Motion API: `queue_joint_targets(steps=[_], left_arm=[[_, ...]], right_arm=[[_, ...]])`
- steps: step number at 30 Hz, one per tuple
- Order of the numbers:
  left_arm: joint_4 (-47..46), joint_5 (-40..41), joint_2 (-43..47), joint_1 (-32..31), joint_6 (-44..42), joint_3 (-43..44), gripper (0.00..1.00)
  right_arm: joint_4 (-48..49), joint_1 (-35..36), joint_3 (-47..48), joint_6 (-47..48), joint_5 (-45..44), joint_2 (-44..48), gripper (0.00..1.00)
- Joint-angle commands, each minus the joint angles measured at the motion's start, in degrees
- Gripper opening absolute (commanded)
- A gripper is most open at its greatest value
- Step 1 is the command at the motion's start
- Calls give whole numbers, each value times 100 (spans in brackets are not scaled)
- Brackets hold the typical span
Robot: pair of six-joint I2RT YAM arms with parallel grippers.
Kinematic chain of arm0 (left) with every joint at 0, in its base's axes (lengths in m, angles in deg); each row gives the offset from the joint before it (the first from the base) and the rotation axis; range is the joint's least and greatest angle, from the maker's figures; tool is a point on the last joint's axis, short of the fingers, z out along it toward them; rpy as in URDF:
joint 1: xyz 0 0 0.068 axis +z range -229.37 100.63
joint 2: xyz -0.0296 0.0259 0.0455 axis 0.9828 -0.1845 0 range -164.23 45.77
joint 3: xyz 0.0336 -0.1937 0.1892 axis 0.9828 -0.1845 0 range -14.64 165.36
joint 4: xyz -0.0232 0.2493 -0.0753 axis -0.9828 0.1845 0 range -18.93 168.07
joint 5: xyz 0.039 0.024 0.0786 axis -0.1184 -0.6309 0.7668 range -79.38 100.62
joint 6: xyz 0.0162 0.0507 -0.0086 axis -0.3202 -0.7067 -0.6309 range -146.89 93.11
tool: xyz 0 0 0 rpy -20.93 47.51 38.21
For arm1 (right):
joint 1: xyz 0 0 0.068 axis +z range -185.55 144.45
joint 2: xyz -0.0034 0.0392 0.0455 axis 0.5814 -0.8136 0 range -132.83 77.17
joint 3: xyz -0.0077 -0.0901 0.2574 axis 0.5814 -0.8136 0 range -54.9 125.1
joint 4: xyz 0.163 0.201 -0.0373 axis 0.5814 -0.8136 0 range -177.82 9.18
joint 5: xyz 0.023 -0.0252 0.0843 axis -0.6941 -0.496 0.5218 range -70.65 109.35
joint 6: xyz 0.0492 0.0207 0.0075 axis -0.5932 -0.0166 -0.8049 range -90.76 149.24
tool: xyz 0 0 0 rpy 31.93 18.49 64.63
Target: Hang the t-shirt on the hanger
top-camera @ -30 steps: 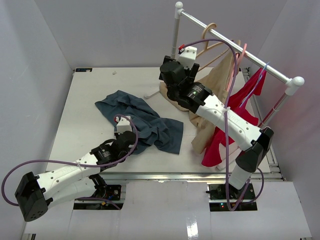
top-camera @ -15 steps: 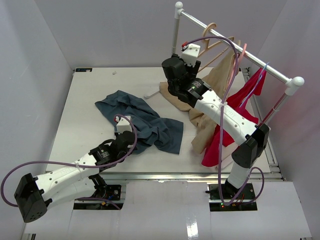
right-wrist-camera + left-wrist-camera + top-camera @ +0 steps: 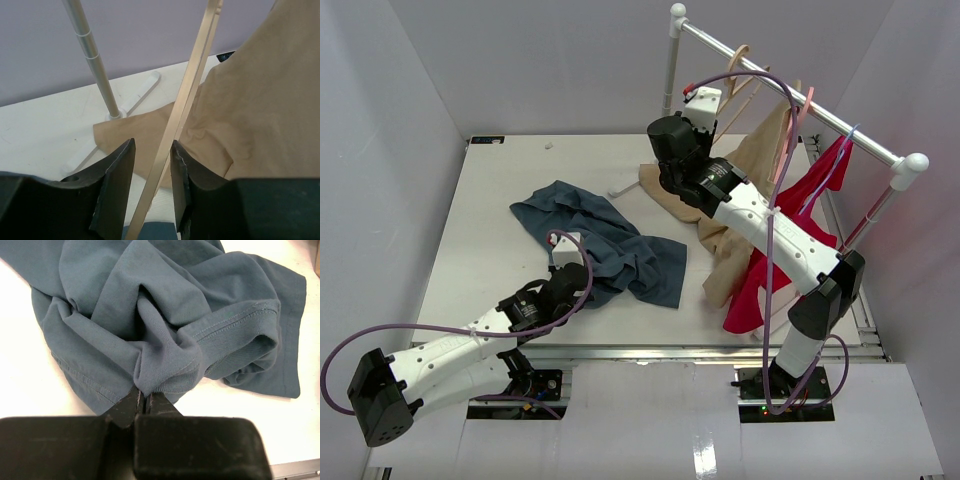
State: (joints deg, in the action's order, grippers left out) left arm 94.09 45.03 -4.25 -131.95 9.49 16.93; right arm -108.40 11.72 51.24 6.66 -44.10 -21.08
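Left gripper: the black 2-finger left gripper (image 3: 145, 401) is pinching fully closed on a bunched fold of the dark slate-blue soft fabric t-shirt (image 3: 165, 305), close to the desk's near edge.
T-shirt: it is lying crumpled on the desk, between the centre and the near edge, with 1 stitched hem showing beside the fingers.
Right gripper: the black right gripper (image 3: 151, 147) is standing partly open by the far edge. Its 2 fingers are straddling 1 thin arm of the pale beige wood-coloured hanger (image 3: 192, 85) without clamping it.
Hanger: it is hanging by its curved hook at the rail's far end.
Surface: a white flat desk (image 3: 500, 180) is sitting between pale grey walls.
Around: a silver metal clothes rail (image 3: 790, 95) is running along the right edge. A tan beige garment (image 3: 260, 100) is draping just beside the hanger, its hem pooling on the desk. A bright red garment (image 3: 760, 290), a pink hanger (image 3: 798, 120) and a thin blue hanger (image 3: 840, 160) are hanging further toward the near right corner.
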Motion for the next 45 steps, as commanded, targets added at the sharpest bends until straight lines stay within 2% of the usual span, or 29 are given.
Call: queue_joint_targets(steps=[1,9,16,24,28,32,40,45], left_arm=[[-122,-24,100,11,-26,-10,0],[-120,1,98,11,-26,-8,0],[-118,7,115,11,-22,-18,0],[-117,68,124,11,21,-27,0],[-115,94,96,11,48,-9,0],[-114,153,46,11,189,41,0],[471,88,-597,233,531,1033,0],[278,-1097,-895,1189,179,1413,0]], right_arm=[[-37,-23,-94,87,-305,295,37],[-37,-105,-146,208,-346,408,24],[54,-186,113,617,-409,467,8],[1320,-191,-137,2193,-50,705,8],[1355,-190,-308,2450,136,895,8],[822,-165,-719,1790,823,1191,8],[121,192,-1282,1862,2335,1634,8],[-190,405,-1617,1835,3585,2212,8]])
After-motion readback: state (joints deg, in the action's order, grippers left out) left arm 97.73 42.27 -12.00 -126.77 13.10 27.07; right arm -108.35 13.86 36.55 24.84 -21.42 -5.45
